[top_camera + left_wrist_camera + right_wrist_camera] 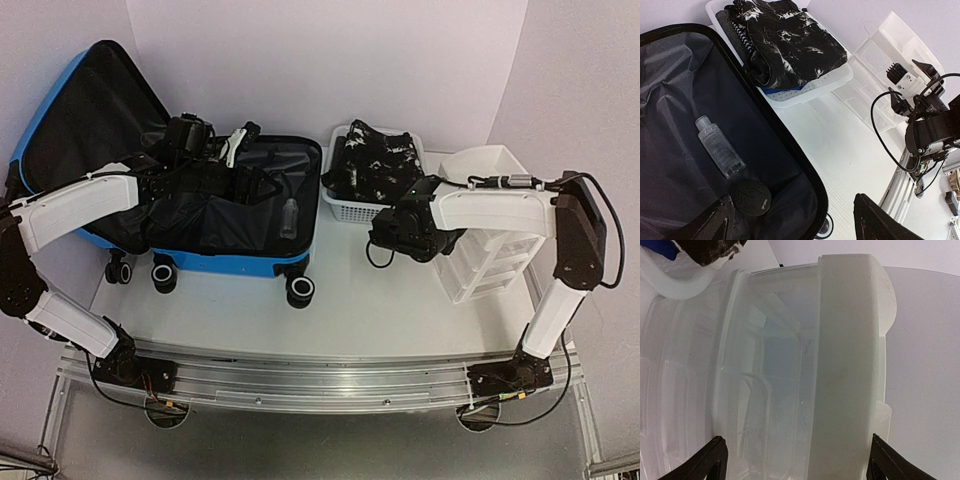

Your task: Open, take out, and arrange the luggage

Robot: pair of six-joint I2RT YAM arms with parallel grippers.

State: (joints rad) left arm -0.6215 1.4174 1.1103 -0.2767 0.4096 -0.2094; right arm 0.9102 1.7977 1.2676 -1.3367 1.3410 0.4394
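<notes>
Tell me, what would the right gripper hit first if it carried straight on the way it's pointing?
Most likely the clear plastic organizer. It fills the wrist view straight ahead of the open right gripper, though how near it is cannot be told.

The open luggage (670, 100) holds a clear bottle (719, 147) near a round black compact (753, 197); a clothes-filled white basket (810, 93) sits just beside it.
</notes>
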